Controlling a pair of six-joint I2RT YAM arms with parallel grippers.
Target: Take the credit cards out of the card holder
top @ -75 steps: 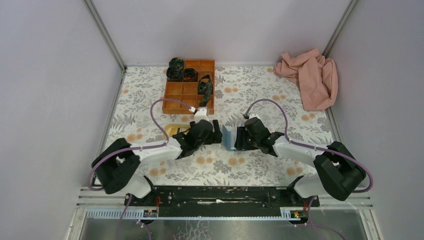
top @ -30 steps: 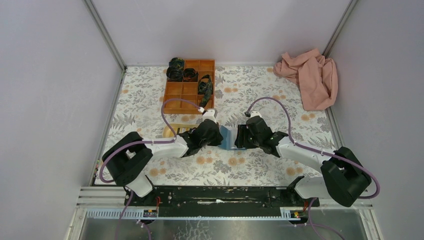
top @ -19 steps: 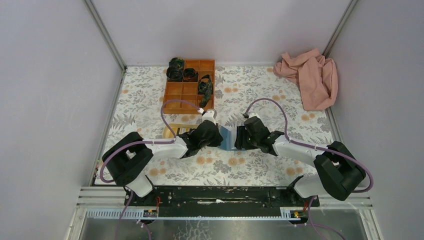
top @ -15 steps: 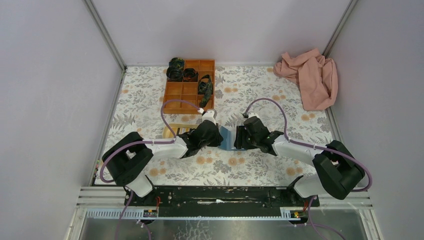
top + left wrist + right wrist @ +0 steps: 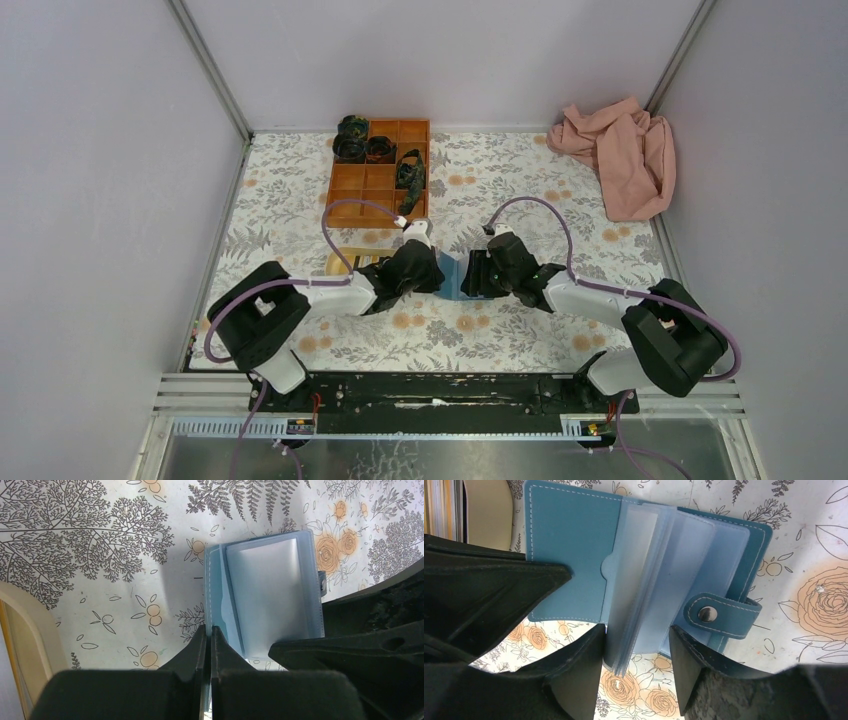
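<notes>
While the right tool is standing partly open, its two fingers are straddling the fan of clear sleeves at one edge of the card holder. A gap is showing on one side, so nothing is being clamped. The left tool is closed, with its tips lying on the card holder's cover on the left arm's side. Whether it is pinching that cover or only pressing on it cannot be told. The card holder is lying open like a book on the bench, between the two tools.

Step in hand, as judged: isolating one sleeve. The left tool should be pinning the cover flat while the right tool is closing on a single sleeve or card edge, not the whole fan.

Count:
- Two tools and one card holder.
- One snap strap on the card holder's opposite cover.
- Several sleeves, number unclear.
- No credit cards are showing plainly.
- One yellow tray just beside the card holder.
- One orange compartment tray and one pink cloth beyond the card holder.
</notes>
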